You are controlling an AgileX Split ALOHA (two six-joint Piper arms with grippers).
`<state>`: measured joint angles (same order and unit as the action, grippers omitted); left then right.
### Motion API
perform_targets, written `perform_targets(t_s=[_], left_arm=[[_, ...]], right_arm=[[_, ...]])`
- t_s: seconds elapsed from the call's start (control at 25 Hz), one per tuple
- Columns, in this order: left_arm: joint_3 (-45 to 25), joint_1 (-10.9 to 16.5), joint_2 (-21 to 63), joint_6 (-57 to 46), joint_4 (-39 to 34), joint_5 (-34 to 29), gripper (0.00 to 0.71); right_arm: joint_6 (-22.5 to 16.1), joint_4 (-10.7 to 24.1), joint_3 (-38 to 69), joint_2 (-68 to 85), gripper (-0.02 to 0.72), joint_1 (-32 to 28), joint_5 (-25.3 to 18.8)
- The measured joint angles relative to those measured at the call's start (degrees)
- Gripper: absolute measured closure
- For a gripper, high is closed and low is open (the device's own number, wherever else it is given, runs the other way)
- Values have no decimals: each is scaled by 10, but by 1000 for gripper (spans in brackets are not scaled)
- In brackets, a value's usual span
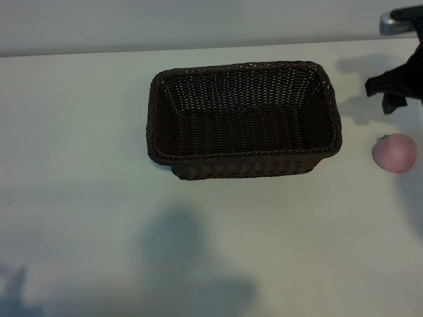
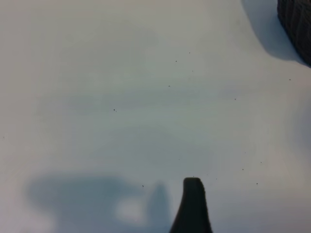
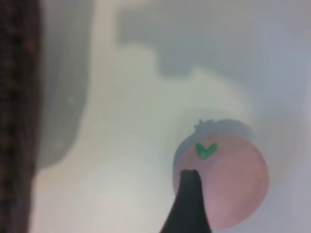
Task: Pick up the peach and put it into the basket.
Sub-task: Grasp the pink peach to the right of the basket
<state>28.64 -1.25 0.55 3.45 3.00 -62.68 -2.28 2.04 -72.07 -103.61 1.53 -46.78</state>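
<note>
The peach, small, pale pink, with a green stem, lies on the white table to the right of the basket, a dark-brown wicker rectangle with nothing inside. My right gripper hangs open just behind the peach, apart from it. In the right wrist view one dark finger overlaps the peach, and the basket wall runs along the edge. My left arm is outside the exterior view. Its wrist view shows one finger over bare table and a corner of the basket. Nothing is held.
The white table ends at a pale wall behind the basket. Arm shadows fall across the front of the table. The peach sits close to the right edge of the exterior view.
</note>
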Motion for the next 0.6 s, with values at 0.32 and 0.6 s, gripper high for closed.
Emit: perform_targets(t_s=[0.32,0.6], left_arm=[[0,0,0,0,0,0,118],[0,0,0,0,0,0,118]], right_arm=[[-1,0,0,-80,110,-5,14],[-1,1,0,-109,135,-5,19]])
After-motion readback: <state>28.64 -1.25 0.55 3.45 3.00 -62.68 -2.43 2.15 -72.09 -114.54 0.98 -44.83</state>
